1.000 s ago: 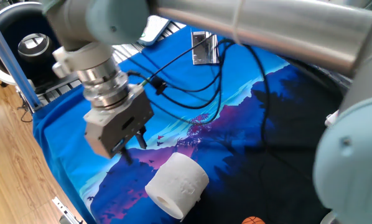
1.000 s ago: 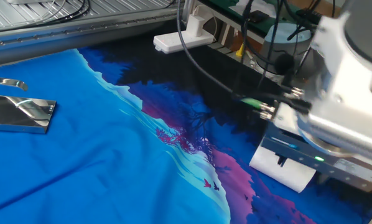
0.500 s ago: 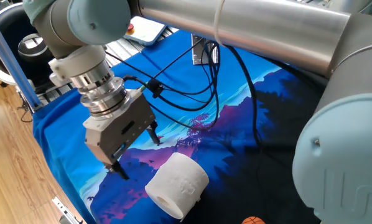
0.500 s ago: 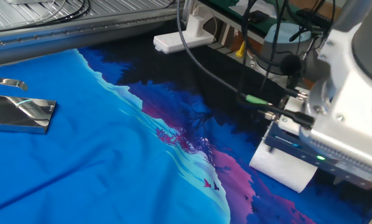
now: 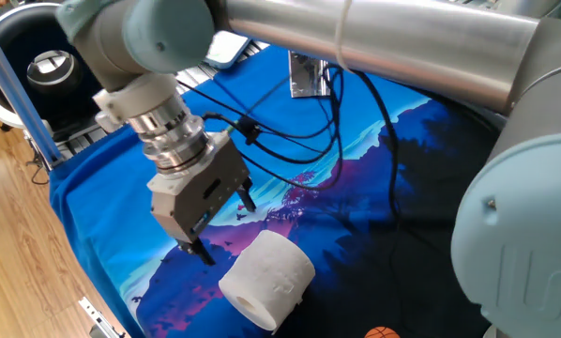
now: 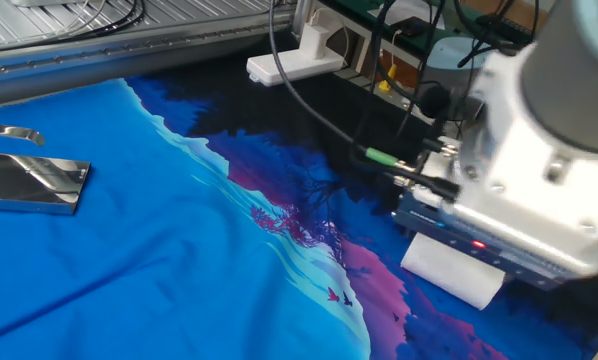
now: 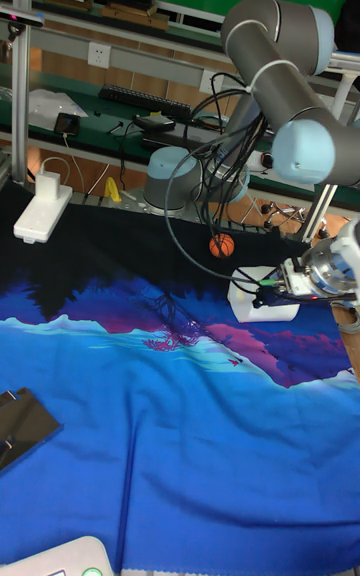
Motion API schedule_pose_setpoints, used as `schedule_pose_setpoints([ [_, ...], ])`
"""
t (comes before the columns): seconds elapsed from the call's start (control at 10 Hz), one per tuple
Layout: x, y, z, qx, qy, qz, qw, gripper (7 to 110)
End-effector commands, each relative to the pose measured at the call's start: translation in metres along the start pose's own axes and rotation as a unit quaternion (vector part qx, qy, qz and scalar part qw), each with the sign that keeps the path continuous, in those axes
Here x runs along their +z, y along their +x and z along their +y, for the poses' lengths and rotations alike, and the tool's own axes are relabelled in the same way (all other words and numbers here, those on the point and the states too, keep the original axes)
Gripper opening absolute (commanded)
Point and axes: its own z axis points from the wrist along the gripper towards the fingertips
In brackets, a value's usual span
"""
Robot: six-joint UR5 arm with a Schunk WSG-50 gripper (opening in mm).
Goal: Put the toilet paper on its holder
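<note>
In one fixed view, a black ring-shaped device is seen at the upper left, beyond the blue patterned cloth that covers the table. Right of it, at left centre, the gripper has been carried rightward and a little lower than half a second ago, so that its fingers now hang just beside the upper left of the toilet paper, apparently not yet touching. The fingers are spread, with nothing between them. The toilet paper lies on its side at the lower centre, hollow core facing the lower left, and has not been shifted. The holder stands at the upper centre, well apart from the roll. In the other fixed view the holder is found at the far left and the toilet paper at the lower right, partly hidden under the wrist. The approach is judged nearly finished: a descent around the roll and a closing are still required, and the carry to the holder has not begun.
</note>
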Motion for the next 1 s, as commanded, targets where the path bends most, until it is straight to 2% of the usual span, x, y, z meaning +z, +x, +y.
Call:
schedule_pose_setpoints([
  [0.0, 0.011, 0.019, 0.013, 0.025, -0.046, 0.036, 0.9980, 110],
  [0.3, 0.013, 0.019, 0.017, 0.029, -0.048, 0.045, 0.9974, 110],
  [0.6, 0.021, 0.008, 0.014, 0.020, -0.039, 0.047, 0.9979, 110],
  [0.9, 0.023, 0.009, 0.004, 0.023, -0.018, 0.056, 0.9980, 110],
])
